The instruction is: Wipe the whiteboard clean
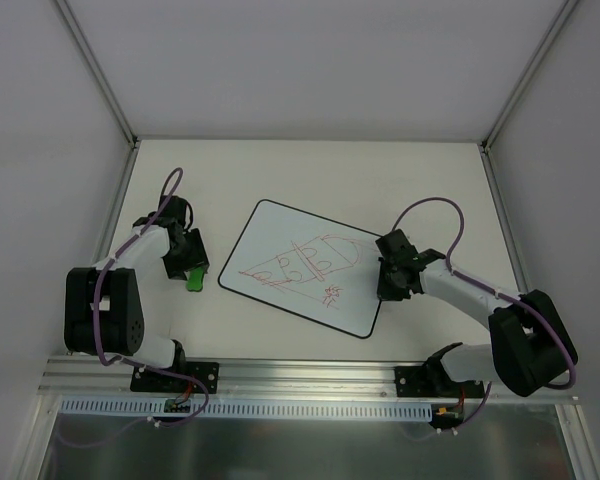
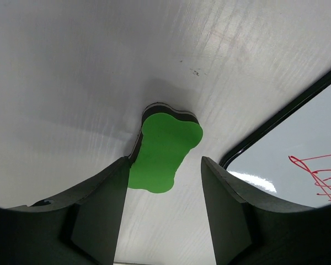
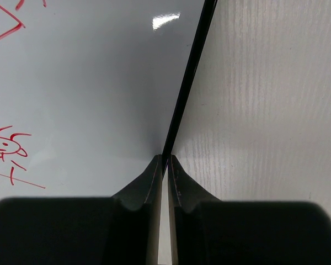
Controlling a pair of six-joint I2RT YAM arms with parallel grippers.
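The whiteboard (image 1: 280,245) lies tilted in the middle of the table, with red scribbles (image 1: 315,265) across most of it. My right gripper (image 1: 384,274) is at its right edge. In the right wrist view the gripper (image 3: 166,159) is shut on the board's thin black border, with the white surface (image 3: 99,83) to its left. A green eraser (image 1: 194,279) lies on the table left of the board. My left gripper (image 1: 190,262) is open just above it. In the left wrist view the eraser (image 2: 164,144) lies flat at the open fingertips, and the board's corner (image 2: 298,149) shows at the right.
White walls with metal corner posts (image 1: 95,70) enclose the table on the far and both lateral sides. An aluminium rail (image 1: 300,375) with the arm bases runs along the near edge. Bare table (image 3: 265,110) lies right of the board.
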